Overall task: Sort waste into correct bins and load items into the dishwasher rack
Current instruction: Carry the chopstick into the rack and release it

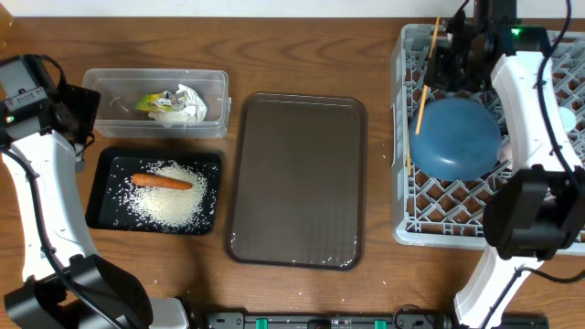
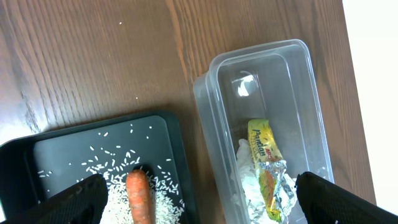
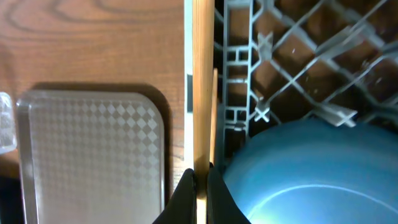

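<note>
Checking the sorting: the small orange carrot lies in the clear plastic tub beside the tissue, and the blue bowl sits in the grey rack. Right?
No. The overhead view shows the small orange carrot in the shallow black rectangular tray, on loose white rice, not in the clear plastic tub. The rest holds.

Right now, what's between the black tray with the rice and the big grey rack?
The large brown serving tray lies between the black tray and the grey rack. The overhead view shows it best.
</note>
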Available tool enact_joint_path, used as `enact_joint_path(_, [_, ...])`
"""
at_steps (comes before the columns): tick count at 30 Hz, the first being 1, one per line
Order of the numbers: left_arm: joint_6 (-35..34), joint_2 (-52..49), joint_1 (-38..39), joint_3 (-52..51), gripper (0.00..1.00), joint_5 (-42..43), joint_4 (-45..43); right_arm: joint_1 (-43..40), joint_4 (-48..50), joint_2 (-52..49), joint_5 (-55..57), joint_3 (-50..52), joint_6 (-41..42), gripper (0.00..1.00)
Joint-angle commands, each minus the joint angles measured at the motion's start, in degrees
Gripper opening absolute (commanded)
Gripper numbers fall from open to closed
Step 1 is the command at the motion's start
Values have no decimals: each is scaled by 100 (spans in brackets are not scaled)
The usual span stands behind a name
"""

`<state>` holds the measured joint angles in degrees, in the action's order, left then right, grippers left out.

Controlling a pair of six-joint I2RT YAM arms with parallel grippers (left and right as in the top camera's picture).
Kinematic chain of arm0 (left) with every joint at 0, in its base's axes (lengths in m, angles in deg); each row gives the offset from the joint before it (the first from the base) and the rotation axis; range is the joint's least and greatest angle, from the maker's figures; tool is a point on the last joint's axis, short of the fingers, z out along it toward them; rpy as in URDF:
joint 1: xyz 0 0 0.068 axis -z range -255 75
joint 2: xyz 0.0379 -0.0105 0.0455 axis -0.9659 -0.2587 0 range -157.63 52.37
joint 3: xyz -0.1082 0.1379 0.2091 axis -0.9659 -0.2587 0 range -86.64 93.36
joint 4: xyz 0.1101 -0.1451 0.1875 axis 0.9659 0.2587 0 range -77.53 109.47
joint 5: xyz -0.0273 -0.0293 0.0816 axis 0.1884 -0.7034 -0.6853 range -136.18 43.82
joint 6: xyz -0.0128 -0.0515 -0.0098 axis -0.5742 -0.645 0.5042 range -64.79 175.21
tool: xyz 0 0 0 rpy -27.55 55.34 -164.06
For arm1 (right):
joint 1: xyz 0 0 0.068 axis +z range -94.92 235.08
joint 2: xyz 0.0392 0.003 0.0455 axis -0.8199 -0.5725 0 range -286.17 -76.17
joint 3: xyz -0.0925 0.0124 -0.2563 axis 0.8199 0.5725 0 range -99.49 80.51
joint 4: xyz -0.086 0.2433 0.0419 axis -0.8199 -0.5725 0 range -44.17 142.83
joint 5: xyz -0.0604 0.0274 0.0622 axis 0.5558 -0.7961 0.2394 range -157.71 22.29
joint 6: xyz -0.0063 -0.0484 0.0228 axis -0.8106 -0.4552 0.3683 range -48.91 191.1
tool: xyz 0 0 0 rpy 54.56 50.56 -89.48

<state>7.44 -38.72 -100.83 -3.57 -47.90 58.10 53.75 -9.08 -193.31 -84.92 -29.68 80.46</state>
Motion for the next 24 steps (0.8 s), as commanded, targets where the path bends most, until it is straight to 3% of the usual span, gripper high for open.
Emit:
enact_joint_path(1, [55,13,-24,63,98,-48,2,28,-55,-79,-133,15,-66,3])
enact_joint_path(7, [55,13,-24,63,99,-48,2,101,-201,-81,-125,15,-66,24])
enact_joint_path(16, [55,13,-24,63,99,-48,2,107,-557,11,-140,-11,-7,29])
enact_joint_path(24, [52,13,-24,63,99,-48,2,107,-1093,1047,-372,-13,0,49])
